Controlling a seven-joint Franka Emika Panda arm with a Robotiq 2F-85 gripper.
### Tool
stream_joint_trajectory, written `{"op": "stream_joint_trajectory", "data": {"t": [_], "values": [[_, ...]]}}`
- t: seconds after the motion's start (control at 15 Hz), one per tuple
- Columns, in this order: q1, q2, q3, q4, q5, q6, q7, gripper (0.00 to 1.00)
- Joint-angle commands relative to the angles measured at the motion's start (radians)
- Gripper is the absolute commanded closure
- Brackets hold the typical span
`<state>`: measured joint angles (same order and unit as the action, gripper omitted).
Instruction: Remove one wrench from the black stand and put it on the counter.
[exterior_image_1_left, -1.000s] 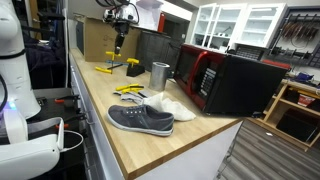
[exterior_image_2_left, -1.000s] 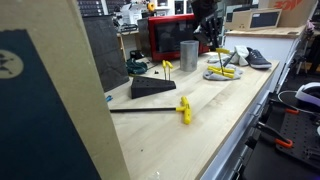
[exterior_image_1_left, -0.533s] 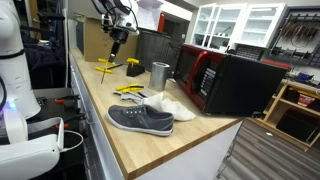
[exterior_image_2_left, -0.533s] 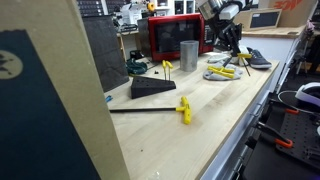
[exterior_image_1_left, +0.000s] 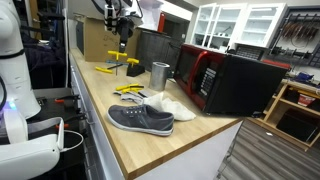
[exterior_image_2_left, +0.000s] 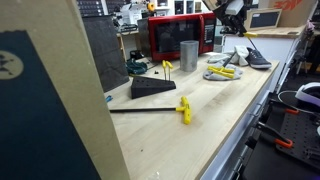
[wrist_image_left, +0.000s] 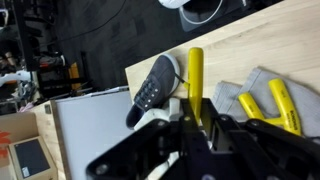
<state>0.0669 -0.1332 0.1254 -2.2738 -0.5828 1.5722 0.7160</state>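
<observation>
My gripper (wrist_image_left: 197, 112) is shut on a yellow-handled wrench (wrist_image_left: 195, 72), held in the air high above the counter (wrist_image_left: 250, 45). In both exterior views the gripper (exterior_image_1_left: 122, 28) (exterior_image_2_left: 236, 18) hangs well above the worktop. The black stand (exterior_image_2_left: 152, 88), with a yellow part sticking up, sits on the counter (exterior_image_2_left: 200, 130) away from the gripper; it also shows beside the metal cup in an exterior view (exterior_image_1_left: 133, 68). A yellow tool (exterior_image_2_left: 184, 108) lies next to the stand.
A metal cup (exterior_image_1_left: 160, 73), a grey shoe (exterior_image_1_left: 140, 119) and a black-and-red microwave (exterior_image_1_left: 235, 82) stand on the counter. Yellow-handled tools (exterior_image_2_left: 222, 72) lie on a cloth. The shoe (wrist_image_left: 155, 85) and those handles (wrist_image_left: 282, 102) lie below the gripper.
The gripper has swung toward the shoe end of the counter, carrying the wrench.
</observation>
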Motion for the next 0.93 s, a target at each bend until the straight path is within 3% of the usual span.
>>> {"op": "stream_joint_trajectory", "data": {"t": [0.0,0.47,0.87], "values": [[-0.008,0.07,0.0,0.065,-0.121,-0.028,0.026,0.96],[0.024,0.203,-0.004,0.155,-0.286,-0.005,0.051,0.96],[0.037,0.299,-0.014,0.186,-0.257,0.131,0.099,0.96]]}}
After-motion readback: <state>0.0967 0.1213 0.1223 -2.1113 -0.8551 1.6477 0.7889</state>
